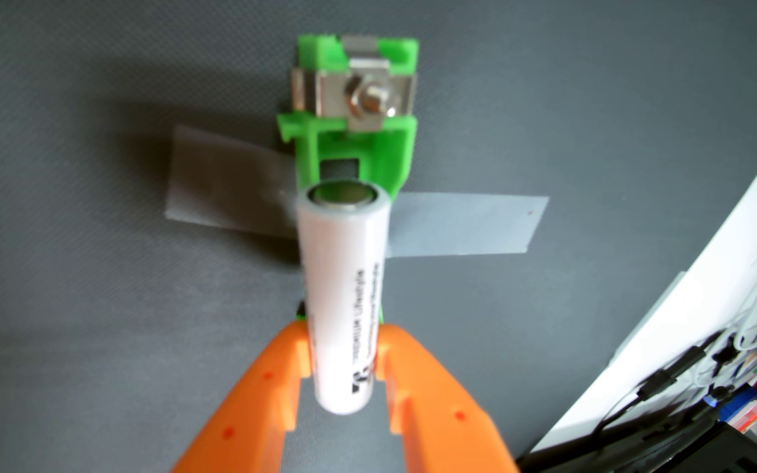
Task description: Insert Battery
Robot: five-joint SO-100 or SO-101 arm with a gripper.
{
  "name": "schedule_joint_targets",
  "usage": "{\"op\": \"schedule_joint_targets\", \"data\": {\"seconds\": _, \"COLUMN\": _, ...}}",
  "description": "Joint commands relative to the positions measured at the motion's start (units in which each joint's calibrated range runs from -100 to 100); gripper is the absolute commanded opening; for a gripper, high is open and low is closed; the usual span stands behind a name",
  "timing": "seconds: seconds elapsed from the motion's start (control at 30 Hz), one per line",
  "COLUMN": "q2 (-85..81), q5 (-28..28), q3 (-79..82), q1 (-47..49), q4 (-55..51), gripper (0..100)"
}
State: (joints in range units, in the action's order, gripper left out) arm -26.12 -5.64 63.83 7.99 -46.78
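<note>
In the wrist view my orange gripper (344, 350) comes in from the bottom edge and is shut on a white cylindrical battery (345, 273) with black print. The battery points away from the camera, its metal end face toward a green plastic battery holder (358, 150). The holder has a metal contact clip with a nut (363, 100) at its far end. The battery lies over the holder's near part and hides it. Whether it touches the holder I cannot tell.
The holder is fixed to a dark grey mat (94, 295) with strips of grey tape (458, 223). A white table edge (668, 318) runs diagonally at the right, with black cables and clutter (695, 391) beyond it.
</note>
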Motion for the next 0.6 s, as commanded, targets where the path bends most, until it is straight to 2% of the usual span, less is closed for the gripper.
{"op": "schedule_joint_targets", "data": {"seconds": 0.0, "q2": -0.2, "q5": 0.2, "q3": -2.2, "q1": -0.3, "q4": 0.2, "gripper": 1}}
{"op": "schedule_joint_targets", "data": {"seconds": 0.57, "q2": -0.2, "q5": 1.2, "q3": -2.1, "q1": 0.3, "q4": -0.2, "gripper": 1}}
